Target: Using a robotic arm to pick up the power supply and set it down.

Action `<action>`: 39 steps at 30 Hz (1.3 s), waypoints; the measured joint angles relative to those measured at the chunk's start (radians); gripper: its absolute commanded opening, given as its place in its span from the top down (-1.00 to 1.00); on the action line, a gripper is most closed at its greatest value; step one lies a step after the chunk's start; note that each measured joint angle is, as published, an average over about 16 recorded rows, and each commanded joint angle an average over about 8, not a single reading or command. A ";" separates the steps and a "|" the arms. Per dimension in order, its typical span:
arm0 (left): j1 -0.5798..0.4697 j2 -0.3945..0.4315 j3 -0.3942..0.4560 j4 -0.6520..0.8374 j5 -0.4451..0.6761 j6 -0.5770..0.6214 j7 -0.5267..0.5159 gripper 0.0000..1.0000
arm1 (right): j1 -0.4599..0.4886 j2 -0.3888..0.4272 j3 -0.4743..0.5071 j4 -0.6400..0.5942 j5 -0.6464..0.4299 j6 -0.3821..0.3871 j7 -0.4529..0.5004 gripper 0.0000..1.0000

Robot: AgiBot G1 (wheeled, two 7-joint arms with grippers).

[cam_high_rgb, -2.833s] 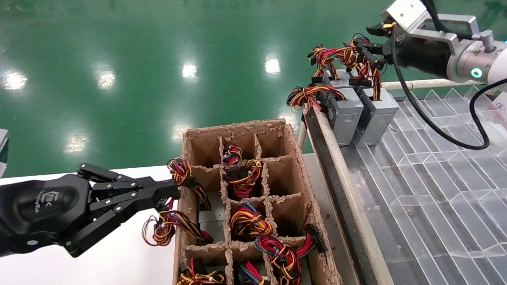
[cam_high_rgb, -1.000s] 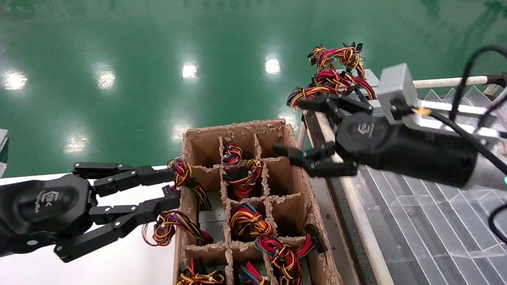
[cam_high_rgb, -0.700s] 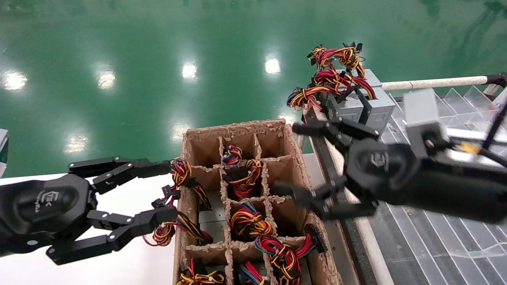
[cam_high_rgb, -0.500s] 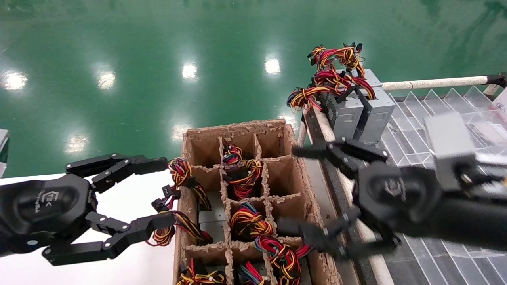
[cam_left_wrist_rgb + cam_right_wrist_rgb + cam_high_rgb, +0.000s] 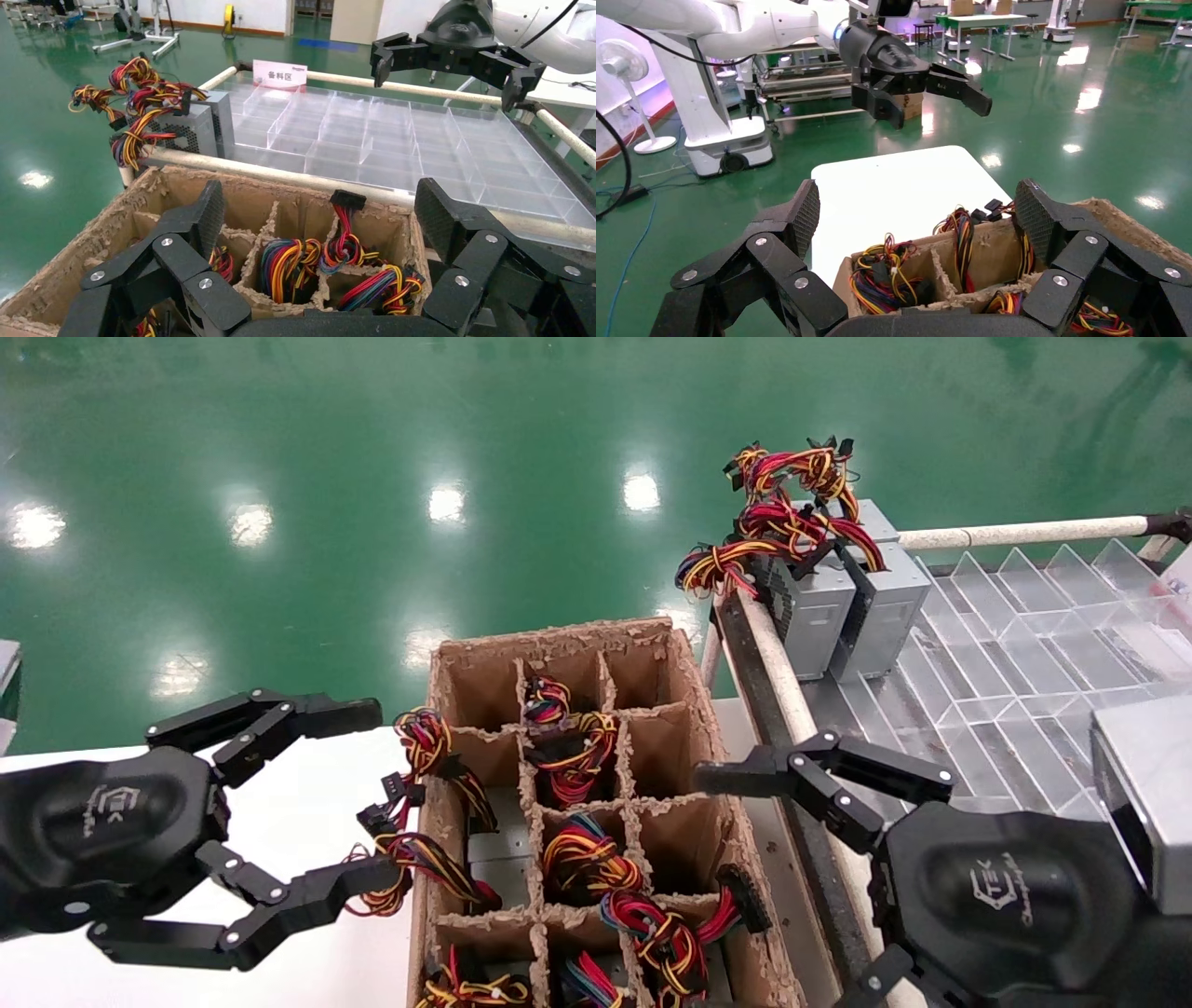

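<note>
The power supply (image 5: 889, 603), a small grey metal box, stands upright in the far left corner of the clear tray (image 5: 1024, 645), a mostly red wire bundle (image 5: 792, 528) draped over its top. A like grey box (image 5: 812, 607) stands against it. My right gripper (image 5: 778, 882), black with a silver bracket behind, hangs open and empty far from that box, beside the right wall of the cardboard box (image 5: 447, 663). In the left wrist view the right gripper (image 5: 450, 67) hovers open above the tray. My left gripper (image 5: 368, 794) is open wide at the box's left wall, holding nothing.
The cardboard box has paper dividers, and several cells hold coloured wire bundles (image 5: 582, 864). Two bundles (image 5: 424, 747) spill over its left wall by the left fingers. A padded rail (image 5: 773, 663) separates box and tray. White tabletop (image 5: 307, 980) lies on the left, green floor beyond.
The right gripper left the power supply's wires on the tray, opened, and swept level toward me beside the cardboard box. The left gripper went from shut at the box's left wall to wide open.
</note>
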 measured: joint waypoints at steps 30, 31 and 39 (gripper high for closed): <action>0.000 0.000 0.000 0.000 0.000 0.000 0.000 -1.00 | 0.021 -0.005 -0.025 -0.011 -0.007 0.028 -0.003 -1.00; 0.000 0.000 0.000 0.000 0.000 0.000 0.000 -1.00 | 0.021 -0.005 -0.026 -0.011 -0.007 0.028 -0.003 -1.00; 0.000 0.000 0.000 0.000 0.000 0.000 0.000 -1.00 | 0.022 -0.005 -0.027 -0.011 -0.007 0.029 -0.004 -1.00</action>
